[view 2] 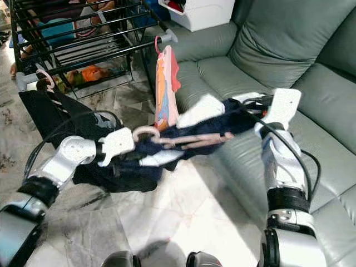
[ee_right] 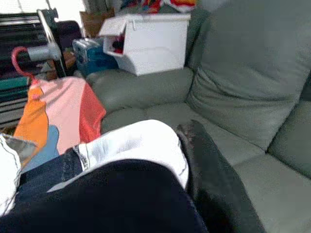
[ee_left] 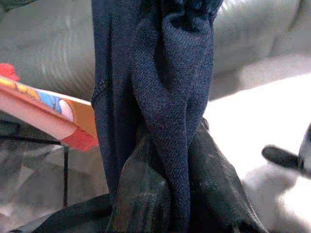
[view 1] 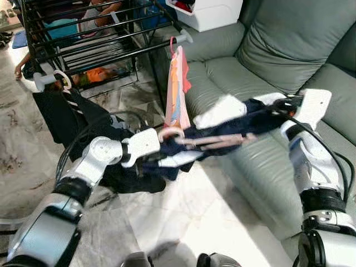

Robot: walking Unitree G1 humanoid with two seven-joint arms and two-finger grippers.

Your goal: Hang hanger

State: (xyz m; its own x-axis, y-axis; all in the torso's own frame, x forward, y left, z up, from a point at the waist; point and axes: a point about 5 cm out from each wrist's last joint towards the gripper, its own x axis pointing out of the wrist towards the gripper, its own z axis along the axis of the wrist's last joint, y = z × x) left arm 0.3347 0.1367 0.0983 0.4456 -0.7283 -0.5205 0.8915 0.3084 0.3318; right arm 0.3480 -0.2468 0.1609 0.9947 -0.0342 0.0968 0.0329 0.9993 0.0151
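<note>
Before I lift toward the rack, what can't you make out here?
- Left pincer: grip on the navy-and-white garment buried in cloth, left wrist view.
- Right pincer: second finger covered by garment, right wrist view.
- Black metal drying rack: top cut off.

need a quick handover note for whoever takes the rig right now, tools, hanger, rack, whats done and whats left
Left tool: shut on the navy garment near the pink hanger's hook.
Right tool: at the garment's other end by the sofa; grip hidden by cloth.
Navy garment with white sleeves is on the hanger, stretched at a slant between both arms, over the floor beside the sofa.
Drying rack is ahead to the left; a pink and orange garment already hangs from its corner.
Done: garment on hanger, lifted.
Left: hook the hanger on a rack bar, release.
</note>
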